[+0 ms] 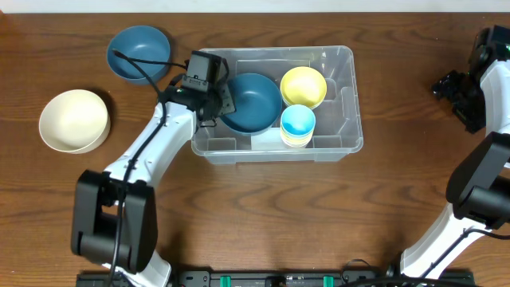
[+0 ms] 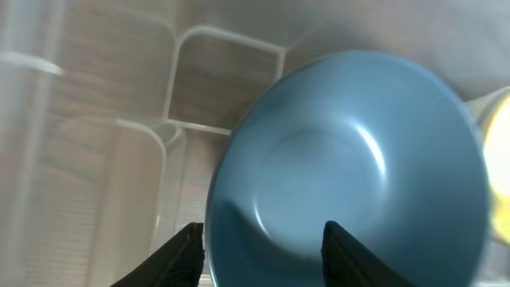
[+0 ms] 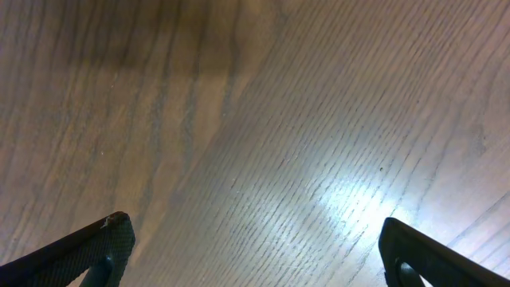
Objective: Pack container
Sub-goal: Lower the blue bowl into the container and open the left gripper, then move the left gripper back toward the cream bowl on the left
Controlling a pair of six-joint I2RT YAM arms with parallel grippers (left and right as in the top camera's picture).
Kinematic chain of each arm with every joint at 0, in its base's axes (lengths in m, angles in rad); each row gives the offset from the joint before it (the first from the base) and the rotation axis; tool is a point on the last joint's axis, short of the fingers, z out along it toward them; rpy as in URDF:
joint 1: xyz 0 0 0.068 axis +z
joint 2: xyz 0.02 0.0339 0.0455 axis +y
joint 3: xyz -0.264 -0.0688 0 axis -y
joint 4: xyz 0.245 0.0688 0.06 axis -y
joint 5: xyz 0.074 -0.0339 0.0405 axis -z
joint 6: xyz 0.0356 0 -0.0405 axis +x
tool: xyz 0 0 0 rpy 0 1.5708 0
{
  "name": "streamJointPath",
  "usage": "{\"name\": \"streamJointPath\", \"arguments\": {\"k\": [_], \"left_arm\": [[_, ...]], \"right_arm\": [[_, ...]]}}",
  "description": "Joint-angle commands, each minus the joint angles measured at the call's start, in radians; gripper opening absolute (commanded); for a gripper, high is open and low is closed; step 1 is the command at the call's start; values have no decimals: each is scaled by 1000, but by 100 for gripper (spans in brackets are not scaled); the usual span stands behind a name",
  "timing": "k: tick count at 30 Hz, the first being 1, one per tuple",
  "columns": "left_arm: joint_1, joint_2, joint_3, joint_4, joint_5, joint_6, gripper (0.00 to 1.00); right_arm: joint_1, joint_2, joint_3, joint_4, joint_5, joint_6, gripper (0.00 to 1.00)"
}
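The clear plastic container sits mid-table. Inside it lie a dark blue bowl, a yellow bowl and a light blue cup stacked on a yellow one. My left gripper is over the container's left end, at the blue bowl's left rim. In the left wrist view the blue bowl fills the frame, and my left gripper is open: its jaws straddle the rim, one outside and one inside, without pinching. My right gripper hangs open over bare wood at the far right, as the right wrist view confirms.
A second dark blue bowl stands on the table left of the container at the back. A cream bowl sits further left. The container's moulded inner steps show beside the bowl.
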Motion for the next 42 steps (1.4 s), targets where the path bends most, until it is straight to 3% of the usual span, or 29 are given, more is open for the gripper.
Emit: {"name": "streamJointPath", "arguments": {"k": [1, 9, 14, 24, 30, 33, 42], "left_arm": [[2, -86, 34, -2, 34, -9, 49], [6, -226, 34, -36, 57, -8, 49], [68, -314, 34, -108, -24, -9, 53], [366, -350, 34, -309, -279, -204, 54], [545, -281, 26, -261, -281, -292, 59], [584, -220, 26, -180, -281, -214, 67], [604, 5, 26, 90, -281, 143, 77]], "right_arm": [[-1, -6, 0, 0, 7, 13, 99], [-1, -6, 0, 0, 7, 13, 99], [-1, -6, 0, -1, 7, 13, 99], [-1, -6, 0, 0, 7, 13, 99], [-1, -6, 0, 0, 7, 13, 99], [-1, -6, 0, 0, 7, 13, 99], [-1, -6, 0, 0, 7, 13, 99]]}}
